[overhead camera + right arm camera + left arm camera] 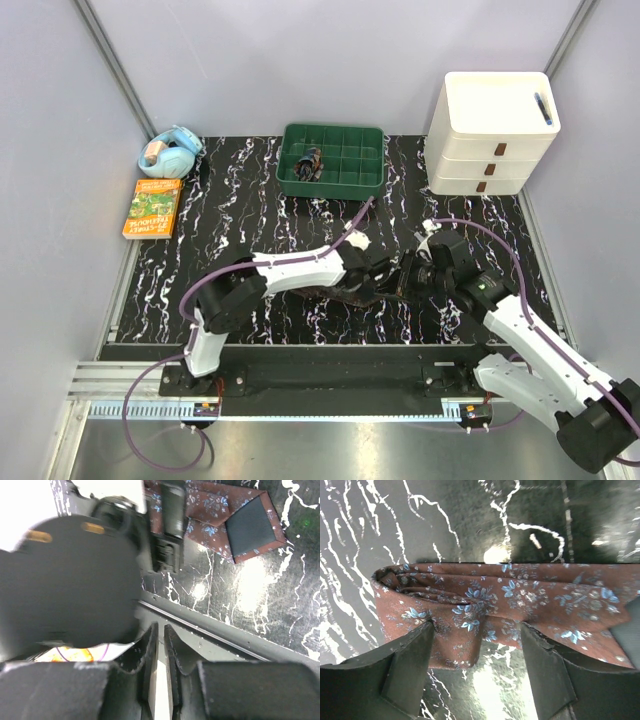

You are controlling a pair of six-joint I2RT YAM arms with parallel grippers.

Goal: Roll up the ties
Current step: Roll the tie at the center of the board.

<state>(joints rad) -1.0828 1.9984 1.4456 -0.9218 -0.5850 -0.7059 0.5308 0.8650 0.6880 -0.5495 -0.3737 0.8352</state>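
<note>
The brown tie (pixel 485 597) with little blue flowers lies on the black mat (pixel 250 200), close to the near edge and between the two arms. One end is folded over itself. The left gripper (pixel 479 640) is right over it, fingers wide apart and not squeezing the cloth. The right gripper (pixel 161 632) is just to the right, fingers almost together with nothing between them. Far back, a green tray (pixel 333 130) holds another rolled tie (pixel 312 163).
</note>
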